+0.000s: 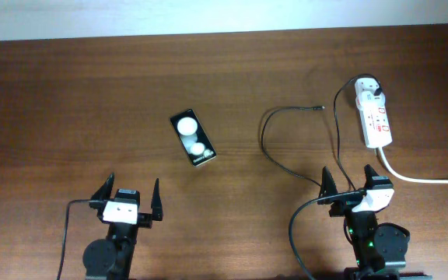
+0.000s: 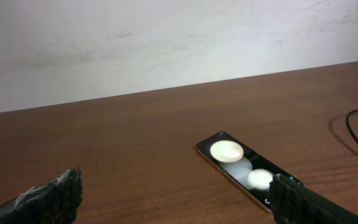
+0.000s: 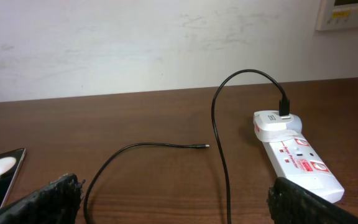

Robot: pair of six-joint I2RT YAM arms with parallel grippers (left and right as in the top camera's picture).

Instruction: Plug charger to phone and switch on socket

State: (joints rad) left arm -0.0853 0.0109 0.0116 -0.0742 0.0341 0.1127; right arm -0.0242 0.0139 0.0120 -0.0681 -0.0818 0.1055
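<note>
**Smartphone [image 1: 193,138].** It lies flat and face up on the tabletop [image 1: 68,93], left of centre. Its long axis is diagonal, with one end toward the far-left corner and the other toward the near-right corner. It sits ahead and to the right of the left gripper [image 1: 134,191], well apart from it.

**Left gripper.** At the near edge, fingers spread wide, holding nothing.

**Power strip [image 1: 375,117].** Near the far-right corner, long axis running far to near with a slight tilt. Its thick white cord [image 1: 418,177] leaves the near end toward the right edge. The charger plug [image 1: 366,85] sits on the strip's far end.

**Charger cable [image 1: 274,155].** It loops from the plug down to the right gripper [image 1: 348,177] and back up. The connector [image 1: 320,107] lies free between smartphone and strip, touching neither, tip pointing toward the right edge.

**Right gripper.** At the near edge, wide open and empty. The strip is ahead to its right and the connector ahead to its left.

**Views.** Only the right wrist view shows the cable entering the plug's top, the cable passing between the fingers, and a white wall panel [image 3: 347,12]. The left wrist view shows the smartphone and a short arc of cable. Switch position: cannot tell.
</note>
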